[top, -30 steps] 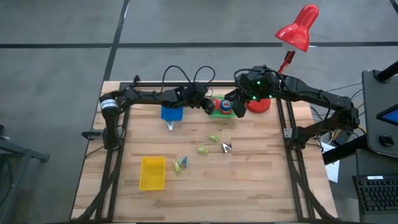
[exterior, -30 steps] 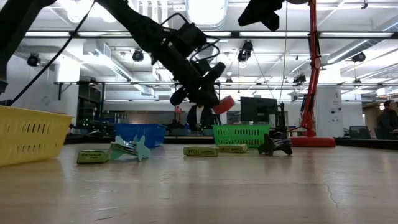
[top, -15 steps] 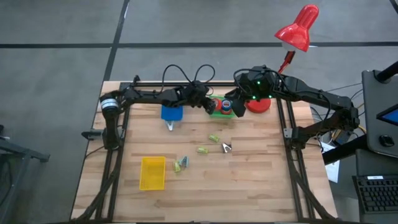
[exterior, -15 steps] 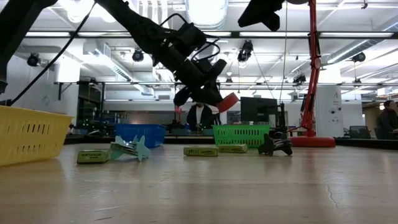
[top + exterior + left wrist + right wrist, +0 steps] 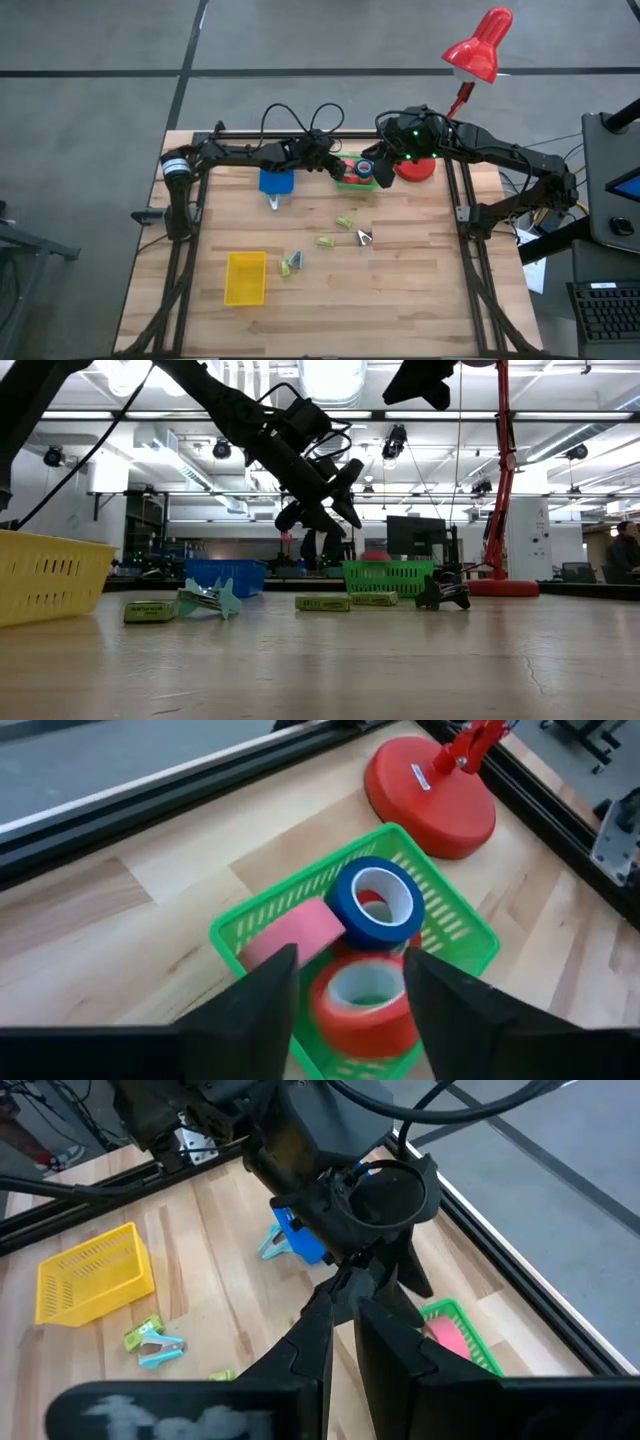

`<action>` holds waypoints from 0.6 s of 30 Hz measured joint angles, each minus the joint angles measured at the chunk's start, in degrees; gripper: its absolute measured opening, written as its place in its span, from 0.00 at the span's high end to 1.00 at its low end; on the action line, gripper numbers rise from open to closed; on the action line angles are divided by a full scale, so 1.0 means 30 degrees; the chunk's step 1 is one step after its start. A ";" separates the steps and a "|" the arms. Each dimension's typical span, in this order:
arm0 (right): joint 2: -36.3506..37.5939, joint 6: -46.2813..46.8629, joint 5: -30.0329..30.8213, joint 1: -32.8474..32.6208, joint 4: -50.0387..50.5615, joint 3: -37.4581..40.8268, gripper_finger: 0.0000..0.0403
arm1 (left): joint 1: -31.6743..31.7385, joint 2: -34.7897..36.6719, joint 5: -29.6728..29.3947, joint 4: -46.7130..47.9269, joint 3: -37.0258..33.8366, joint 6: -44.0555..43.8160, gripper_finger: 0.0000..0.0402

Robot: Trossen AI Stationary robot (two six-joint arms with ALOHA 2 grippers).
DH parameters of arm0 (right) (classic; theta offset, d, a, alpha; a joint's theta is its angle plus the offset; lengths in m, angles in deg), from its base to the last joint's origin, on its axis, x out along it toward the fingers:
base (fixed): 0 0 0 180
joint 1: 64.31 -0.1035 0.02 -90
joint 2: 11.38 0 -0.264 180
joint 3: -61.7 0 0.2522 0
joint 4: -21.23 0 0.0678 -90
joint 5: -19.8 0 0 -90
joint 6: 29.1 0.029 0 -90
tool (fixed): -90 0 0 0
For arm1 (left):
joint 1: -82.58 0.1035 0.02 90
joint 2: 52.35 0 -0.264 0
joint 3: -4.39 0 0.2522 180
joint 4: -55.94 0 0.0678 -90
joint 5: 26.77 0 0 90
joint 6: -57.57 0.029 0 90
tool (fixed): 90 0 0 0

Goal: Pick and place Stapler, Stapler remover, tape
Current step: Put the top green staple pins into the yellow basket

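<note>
The left claw (image 5: 322, 512) hung above the green basket (image 5: 354, 180) at the far side of the wooden surface (image 5: 420, 290), its two fingers (image 5: 258, 1015) spread apart and holding nothing. Seen from the left wrist, a red tape roll (image 5: 366, 1004) with a pale centre lay directly between and below those fingers, inside the basket. A blue tape roll (image 5: 377, 904) leaned against it, partly covering another red roll, and a pink-looking roll (image 5: 292, 932) lay on edge beside them. In the low view a red roll (image 5: 375, 557) showed just over the basket rim (image 5: 388, 567).

The right claw (image 5: 345, 1342) was held high beside the basket, near the red lamp base (image 5: 415, 168); its fingers lay close together with only a narrow gap, gripping nothing.

Nearer on the surface lay small yellow-green staplers (image 5: 326, 241), one (image 5: 345, 222) just beyond the other, and a dark staple remover (image 5: 364, 236) just beside them. A pale blue-green staple remover (image 5: 290, 264) rested next to the yellow bin (image 5: 245, 277), and another light blue one (image 5: 273, 201) lay touching the blue bin (image 5: 276, 182) under the left arm.
</note>
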 joint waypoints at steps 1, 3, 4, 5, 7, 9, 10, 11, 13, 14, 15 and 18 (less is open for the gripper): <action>0.0000 0.0033 0.0000 0.0000 -0.0001 0.0005 0.89 | 0.0005 0.0004 -0.0023 -0.0030 0.0000 -0.0019 0.51; 0.0000 0.0062 0.0000 0.0000 0.0018 0.0025 0.89 | 0.0002 0.0058 -0.0049 -0.0049 0.0010 -0.0020 0.47; -0.0007 0.0062 0.0000 0.0000 0.0015 0.0029 0.89 | -0.0029 0.0066 -0.0050 -0.0029 0.0067 -0.0026 0.45; -0.0015 0.0068 -0.0007 0.0000 0.0014 0.0031 0.89 | -0.0050 0.0066 0.0000 -0.0046 0.0153 -0.0025 0.44; -0.0015 0.0062 -0.0007 0.0000 0.0022 0.0051 0.89 | -0.0075 0.0082 0.0527 -0.0023 0.0332 -0.0157 0.42; -0.0015 0.0062 -0.0007 0.0000 0.0015 0.0058 0.89 | -0.0079 0.0167 0.1567 -0.0017 0.0543 -0.0317 0.42; -0.0015 0.0045 -0.0007 0.0000 0.0022 0.0066 0.89 | -0.0089 0.0217 0.2167 0.0056 0.0695 -0.0330 0.42; -0.0015 -0.0080 -0.0007 0.0000 0.0015 0.0066 0.89 | -0.0130 0.0280 0.2828 0.0086 0.0829 -0.0265 0.42; -0.0015 -0.0340 -0.0007 0.0000 0.0010 0.0078 0.89 | -0.0266 0.0402 0.4355 0.0245 0.1044 0.0399 0.42; -0.0015 -0.0369 -0.0007 -0.0004 0.0015 0.0091 0.89 | -0.0390 0.0430 0.5263 0.0302 0.1101 0.0908 0.42; -0.0015 -0.0401 -0.0007 -0.0007 0.0022 0.0102 0.89 | -0.0540 0.0430 0.6079 0.0361 0.1150 0.1392 0.42; -0.0015 -0.0801 -0.0007 -0.0007 0.0022 0.0102 0.89 | -0.1158 0.0430 0.7386 0.0497 0.1160 0.2030 0.42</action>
